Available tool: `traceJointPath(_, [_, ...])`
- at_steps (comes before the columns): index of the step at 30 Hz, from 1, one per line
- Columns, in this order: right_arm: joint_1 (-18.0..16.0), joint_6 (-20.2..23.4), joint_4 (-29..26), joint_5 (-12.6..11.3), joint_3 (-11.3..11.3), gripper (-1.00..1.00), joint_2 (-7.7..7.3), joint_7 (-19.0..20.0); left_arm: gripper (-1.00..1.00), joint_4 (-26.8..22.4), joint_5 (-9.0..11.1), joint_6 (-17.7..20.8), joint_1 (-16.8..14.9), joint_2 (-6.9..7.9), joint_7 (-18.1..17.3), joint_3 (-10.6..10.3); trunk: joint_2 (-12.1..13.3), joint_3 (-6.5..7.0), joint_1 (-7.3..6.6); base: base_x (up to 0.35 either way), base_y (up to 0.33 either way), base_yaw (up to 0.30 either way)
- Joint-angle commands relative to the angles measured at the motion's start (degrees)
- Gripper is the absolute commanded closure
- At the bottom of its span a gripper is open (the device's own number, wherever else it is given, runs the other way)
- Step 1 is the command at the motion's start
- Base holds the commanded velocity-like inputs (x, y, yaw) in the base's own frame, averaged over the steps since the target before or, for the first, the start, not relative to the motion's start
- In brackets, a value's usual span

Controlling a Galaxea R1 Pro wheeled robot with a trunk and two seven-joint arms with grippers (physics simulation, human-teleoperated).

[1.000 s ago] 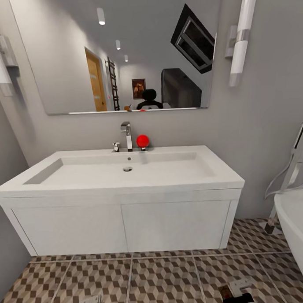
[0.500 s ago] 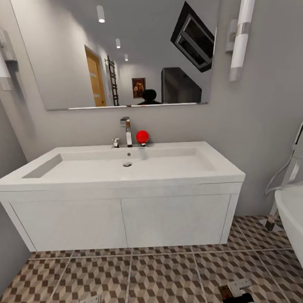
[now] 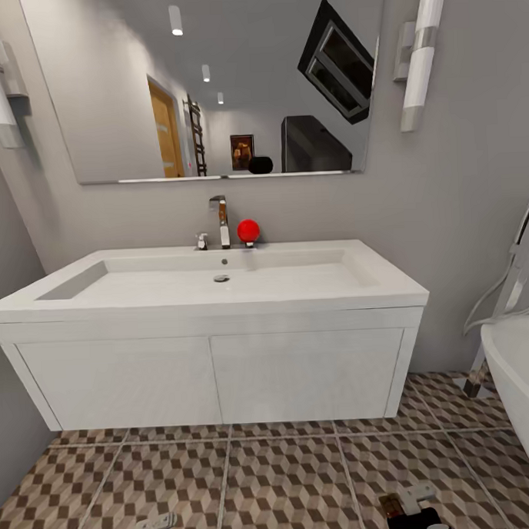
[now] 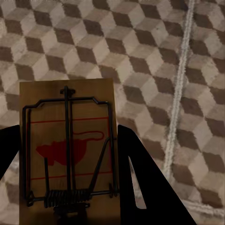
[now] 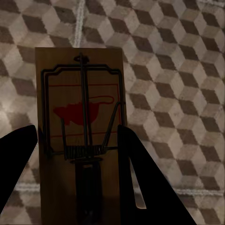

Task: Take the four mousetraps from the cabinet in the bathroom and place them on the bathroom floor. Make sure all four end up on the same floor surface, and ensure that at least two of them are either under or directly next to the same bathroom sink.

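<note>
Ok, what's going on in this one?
The robot faces the white sink in the bathroom. Each gripper holds a mousetrap above the patterned floor: the left gripper grips one mousetrap, the right gripper another mousetrap. Neither is set down yet.

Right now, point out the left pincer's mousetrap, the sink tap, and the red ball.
left pincer's mousetrap (image 4: 65,154): left wrist view, wooden board.
sink tap (image 3: 220,220): head view, chrome spout.
red ball (image 3: 248,230): head view, centre.

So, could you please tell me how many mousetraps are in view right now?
2. One mousetrap sits between the left gripper's fingers, the other mousetrap between the right gripper's fingers, both above the bathroom floor. Others may be out of frame.
</note>
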Motion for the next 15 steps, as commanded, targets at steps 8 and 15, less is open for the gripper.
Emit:
traceJointPath(8, [0.0, 0.1, -4.2, -0.1, 0.0, 1.0, 0.04, 0.1, 1.0, -6.2, -0.4, 0.4, -0.2, -0.06, 3.6, -0.1, -3.2, -1.44, 1.76, 0.0, 0.0, 0.0])
traceJointPath(15, [0.0, 0.3, -7.4, -0.2, -0.1, 1.0, -0.06, 1.2, 1.0, -15.6, -0.4, 8.3, -0.5, 1.04, 7.3, -0.1, -6.0, -2.7, 3.3, 0.0, 0.0, 0.0])
